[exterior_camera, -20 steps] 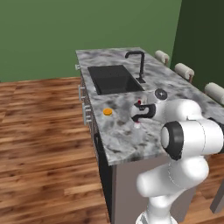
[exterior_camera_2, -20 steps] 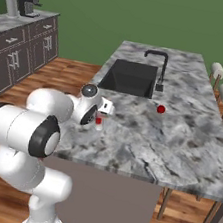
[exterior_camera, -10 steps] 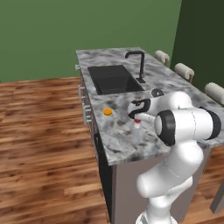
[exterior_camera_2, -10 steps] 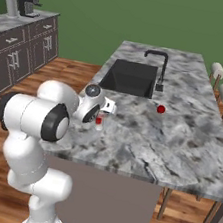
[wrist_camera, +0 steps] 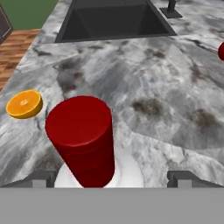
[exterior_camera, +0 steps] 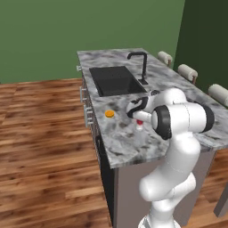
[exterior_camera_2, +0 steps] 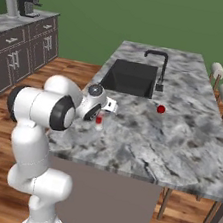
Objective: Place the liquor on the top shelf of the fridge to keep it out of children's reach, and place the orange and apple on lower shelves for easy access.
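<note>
Red-capped liquor bottle [wrist_camera: 83, 140] stands upright on the marble counter [wrist_camera: 166, 87] near the front edge, with the gripper [wrist_camera: 113, 177] directly over it, jaws spread wide either side of the cap and gripping nothing. The orange [wrist_camera: 24, 103] lies just beside it, the apple [exterior_camera_2: 161, 109] well apart. If the jaws close off-centre on the narrow neck, the bottle may tip or knock the orange rolling.

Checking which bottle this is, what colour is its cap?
Red; the cap shows best in the hand view.
</note>
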{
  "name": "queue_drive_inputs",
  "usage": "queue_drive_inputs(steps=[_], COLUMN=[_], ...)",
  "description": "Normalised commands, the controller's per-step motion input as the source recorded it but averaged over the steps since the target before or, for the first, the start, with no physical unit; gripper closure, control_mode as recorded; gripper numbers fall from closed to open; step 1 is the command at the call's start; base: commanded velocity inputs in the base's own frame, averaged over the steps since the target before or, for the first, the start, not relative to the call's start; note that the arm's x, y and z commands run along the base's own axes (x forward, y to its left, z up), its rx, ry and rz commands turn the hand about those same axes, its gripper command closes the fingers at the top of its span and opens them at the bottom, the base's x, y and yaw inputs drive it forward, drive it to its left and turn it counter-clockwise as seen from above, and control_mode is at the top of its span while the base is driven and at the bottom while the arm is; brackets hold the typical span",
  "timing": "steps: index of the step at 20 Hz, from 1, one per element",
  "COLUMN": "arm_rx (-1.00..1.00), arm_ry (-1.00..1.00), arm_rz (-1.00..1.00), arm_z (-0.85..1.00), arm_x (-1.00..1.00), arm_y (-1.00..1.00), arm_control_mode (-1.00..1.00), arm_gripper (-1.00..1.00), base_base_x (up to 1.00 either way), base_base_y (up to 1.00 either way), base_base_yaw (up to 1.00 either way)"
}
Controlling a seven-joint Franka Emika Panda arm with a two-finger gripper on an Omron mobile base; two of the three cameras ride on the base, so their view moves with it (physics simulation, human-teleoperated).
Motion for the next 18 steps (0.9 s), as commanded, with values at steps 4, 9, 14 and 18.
queue_drive_inputs(steps=[4,9,14,18], arm_rx=[0.00,0.00,0.00,0.00], arm_ry=[0.00,0.00,0.00,0.00], arm_rz=[0.00,0.00,0.00,0.00], arm_z=[-0.16,-0.18,-0.17,-0.10], arm_x=[0.29,0.28,0.23,0.07], arm_y=[0.00,0.00,0.00,0.00], arm_control_mode=[-1.00,-1.00,-1.00,-1.00], arm_gripper=[-1.00,1.00,1.00,1.00], base_base_x=[0.00,0.00,0.00,0.00], base_base_y=[0.00,0.00,0.00,0.00], base_base_yaw=[0.00,0.00,0.00,0.00])
